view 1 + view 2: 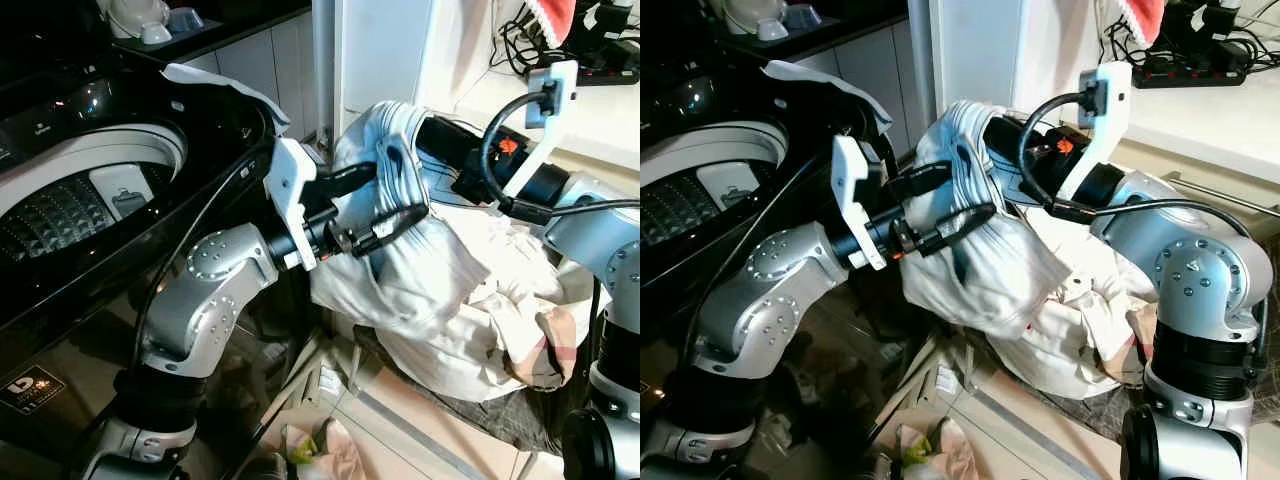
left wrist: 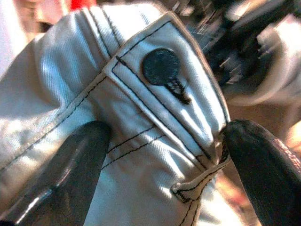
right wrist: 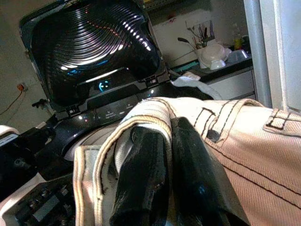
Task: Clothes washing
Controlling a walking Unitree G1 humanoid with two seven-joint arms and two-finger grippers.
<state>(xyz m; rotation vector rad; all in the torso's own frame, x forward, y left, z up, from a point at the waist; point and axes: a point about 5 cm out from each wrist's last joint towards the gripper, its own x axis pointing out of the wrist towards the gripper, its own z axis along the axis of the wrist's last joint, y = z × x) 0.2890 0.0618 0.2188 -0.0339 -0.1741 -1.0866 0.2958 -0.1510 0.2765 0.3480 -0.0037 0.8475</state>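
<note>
Open washer (image 1: 90,190) at left, only right pincer clamping white trousers (image 1: 990,260), button (image 2: 161,66) in left wrist view

home laundry corner — top-load washing machine (image 1: 90,190) | white cabinets (image 1: 265,60) | power strip (image 1: 1200,70)

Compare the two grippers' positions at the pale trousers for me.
The left gripper has its fingers spread wide across the pale trousers at the buttoned waistband, while the right gripper has its fingers pinched close together on a folded edge. The left reaches in from the washing machine side, the right from opposite. Only the right holds the garment aloft.
</note>
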